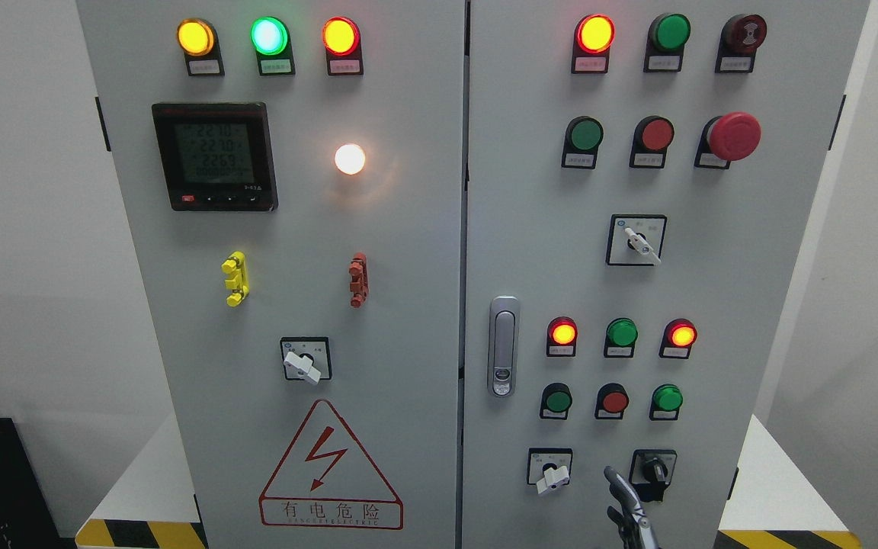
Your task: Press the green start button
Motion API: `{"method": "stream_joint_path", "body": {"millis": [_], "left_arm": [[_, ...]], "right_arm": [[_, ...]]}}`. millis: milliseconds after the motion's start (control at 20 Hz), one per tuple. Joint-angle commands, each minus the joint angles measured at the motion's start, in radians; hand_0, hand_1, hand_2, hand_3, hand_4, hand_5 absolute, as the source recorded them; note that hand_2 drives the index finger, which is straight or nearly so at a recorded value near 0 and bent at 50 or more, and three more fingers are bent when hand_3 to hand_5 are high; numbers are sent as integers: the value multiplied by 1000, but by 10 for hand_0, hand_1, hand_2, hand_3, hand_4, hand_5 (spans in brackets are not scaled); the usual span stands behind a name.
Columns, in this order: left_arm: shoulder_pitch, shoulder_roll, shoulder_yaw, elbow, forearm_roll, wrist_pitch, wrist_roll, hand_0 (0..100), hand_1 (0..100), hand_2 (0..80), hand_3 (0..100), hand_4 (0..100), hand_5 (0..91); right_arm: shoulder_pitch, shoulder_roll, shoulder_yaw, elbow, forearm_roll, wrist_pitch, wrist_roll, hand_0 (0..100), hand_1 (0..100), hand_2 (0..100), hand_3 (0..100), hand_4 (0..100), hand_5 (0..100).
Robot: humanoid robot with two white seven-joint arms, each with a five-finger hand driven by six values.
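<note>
White walls flank a grey electrical cabinet (378, 305) with 2 doors. Only 1 robot hand (626, 507) shows, rising at the bottom edge right of the middle, a finger (616, 482) extended upward and holding nothing; how the others sit I cannot tell. Likeliest target, in my judgement, is the green start button (558, 399), round, dark green and unlit in a black collar, on the right door, up and left of the hand.
</note>
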Motion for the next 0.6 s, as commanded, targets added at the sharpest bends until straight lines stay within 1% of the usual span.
{"method": "stream_joint_path", "body": {"millis": [0,200,550], "left_arm": [[0,0,0,0,0,-1,0,120,556,0,0,0,0],[0,0,0,0,0,-1,0,120,556,0,0,0,0],[0,0,0,0,0,-1,0,120,556,0,0,0,0]], "right_arm": [[6,-1,34,-4,-41,0,9,414,141,0,0,0,0],[5,-1,32,-4,-41,0,9,364,129,0,0,0,0],[5,-3,32,-7,-41,0,9,325,129,0,0,0,0]]}}
